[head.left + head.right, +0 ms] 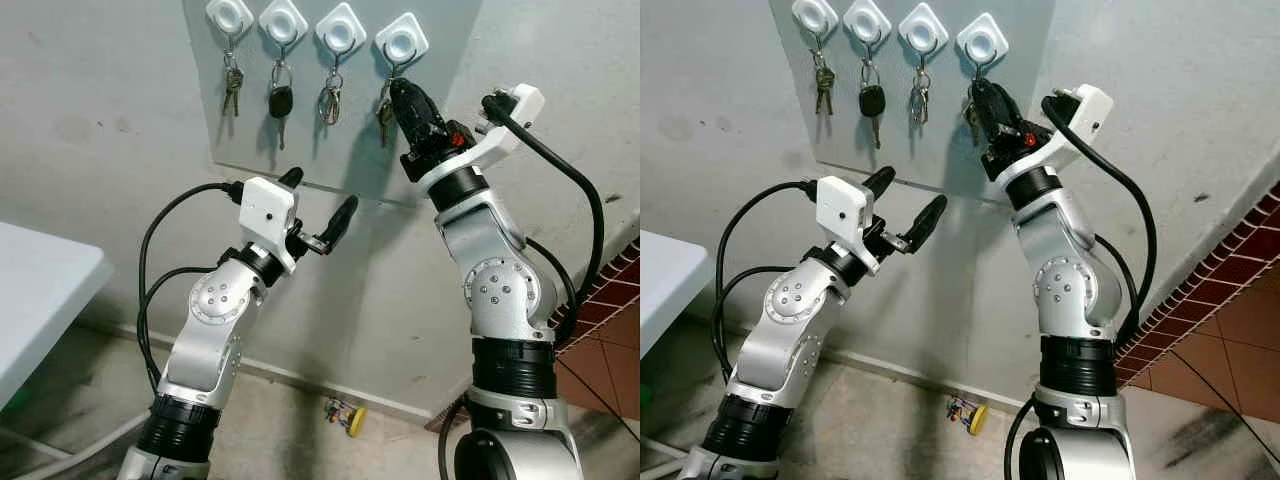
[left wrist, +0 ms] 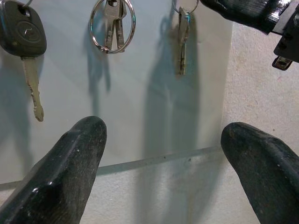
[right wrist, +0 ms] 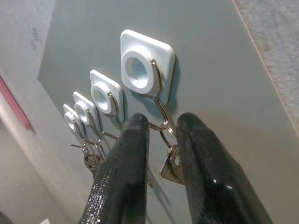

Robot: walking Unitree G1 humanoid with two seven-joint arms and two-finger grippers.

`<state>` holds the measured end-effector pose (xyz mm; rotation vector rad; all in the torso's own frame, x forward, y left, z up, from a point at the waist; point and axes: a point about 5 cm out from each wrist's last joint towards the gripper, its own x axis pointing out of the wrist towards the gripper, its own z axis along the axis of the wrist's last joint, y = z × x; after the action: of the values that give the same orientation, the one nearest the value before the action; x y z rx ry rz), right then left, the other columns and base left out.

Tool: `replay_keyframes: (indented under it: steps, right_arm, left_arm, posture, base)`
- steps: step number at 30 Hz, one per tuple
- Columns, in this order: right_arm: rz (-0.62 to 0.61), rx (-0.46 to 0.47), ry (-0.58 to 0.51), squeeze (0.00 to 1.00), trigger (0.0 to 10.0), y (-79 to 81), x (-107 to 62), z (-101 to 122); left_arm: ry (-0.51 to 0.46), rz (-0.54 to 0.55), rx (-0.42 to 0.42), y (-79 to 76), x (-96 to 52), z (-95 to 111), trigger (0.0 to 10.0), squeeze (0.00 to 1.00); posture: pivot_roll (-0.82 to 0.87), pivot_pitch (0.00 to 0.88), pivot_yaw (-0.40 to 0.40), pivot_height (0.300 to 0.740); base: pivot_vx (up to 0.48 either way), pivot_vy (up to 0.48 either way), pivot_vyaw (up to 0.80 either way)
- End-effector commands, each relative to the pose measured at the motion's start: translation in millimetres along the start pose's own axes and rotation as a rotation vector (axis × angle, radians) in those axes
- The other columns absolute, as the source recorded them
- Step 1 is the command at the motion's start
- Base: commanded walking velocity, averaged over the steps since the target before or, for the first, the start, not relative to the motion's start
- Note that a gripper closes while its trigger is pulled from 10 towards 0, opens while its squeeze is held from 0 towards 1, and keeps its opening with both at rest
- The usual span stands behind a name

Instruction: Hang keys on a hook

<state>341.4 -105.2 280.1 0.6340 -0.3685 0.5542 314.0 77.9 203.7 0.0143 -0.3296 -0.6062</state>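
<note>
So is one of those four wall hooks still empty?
No, each of the four hooks has keys hanging from it.

A small yellow-and-multicoloured toy-like object (image 1: 345, 414) lies on the grey concrete floor (image 1: 280, 420) near the foot of the rough grey wall (image 1: 90, 120). A white surface (image 1: 35, 290) juts in at the left, and red-brown floor tiles (image 1: 605, 370) show at the right.

- You're in a home entryway corner: rough plaster wall (image 1: 90, 110), white hooks (image 1: 283, 20) above the fingers, concrete floor (image 1: 600, 380) below.
</note>
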Motion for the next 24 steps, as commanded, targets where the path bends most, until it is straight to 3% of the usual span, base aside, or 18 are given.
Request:
replay_keyframes:
  steps: [1,6,10,11,13,15,16,20,24]
  right_arm:
    - [-0.004,-0.005,-0.011,1.0,10.0,-1.8,-2.9,1.4]
    - [-0.018,-0.068,-0.017,1.0,10.0,-7.9,-12.8,-1.7]
    - [-0.014,-0.214,0.004,1.0,10.0,-15.1,-28.9,-10.9]
    - [-0.014,-0.214,0.004,1.0,10.0,-15.1,-28.9,-10.9]
    - [-0.012,-0.307,0.006,1.0,10.0,-20.0,-42.7,-17.2]
    - [-0.019,-0.324,0.025,1.0,10.0,-22.9,-46.5,-20.8]
    - [-0.016,-0.334,0.03,0.0,10.0,-25.3,-53.1,-23.7]
    - [-0.003,-0.351,0.043,0.0,10.0,-29.2,-67.8,-30.1]
    - [-0.072,-0.386,0.088,0.0,10.0,-44.4,-89.3,-42.8]
  left_arm:
    - [-0.005,0.003,0.007,-0.1,-1.4,2.1,10.0,0.0]
    - [0.007,0.022,0.013,1.2,-4.1,-3.6,10.0,0.0]
    - [0.039,0.058,0.019,3.3,-8.1,-14.6,10.0,0.0]
    - [0.039,0.058,0.019,3.3,-8.1,-14.6,10.0,0.0]
    - [0.04,0.079,0.015,4.1,-9.9,-19.2,10.0,0.0]
    - [0.042,0.092,0.012,4.7,-10.5,-20.9,10.0,0.0]
    - [0.047,0.092,0.011,4.9,-11.3,-23.5,10.0,0.0]
    - [0.067,0.103,0.015,6.1,-14.4,-31.4,10.0,0.0]
    - [0.131,0.135,0.004,8.9,-23.7,-52.6,10.0,0.0]
  posture:
    - [0.05,0.121,-0.047,0.74]
    - [0.06,0.116,-0.047,0.74]
    - [0.05,0.112,-0.043,0.74]
    - [0.05,0.112,-0.043,0.74]
    - [0.05,0.107,-0.041,0.74]
    - [0.05,0.107,-0.041,0.74]
    - [0.05,0.103,-0.039,0.74]
    - [0.05,0.097,-0.036,0.74]
    - [0.04,0.089,-0.031,0.74]
  base:
    - [0.0,0.0,0.0]
    - [0.0,0.0,0.0]
    - [0.0,0.0,0.0]
    - [0.0,0.0,0.0]
    - [0.0,0.0,0.0]
    - [0.0,0.0,0.0]
    - [0.0,0.0,0.0]
    - [0.0,0.0,0.0]
    - [0.0,0.0,0.0]
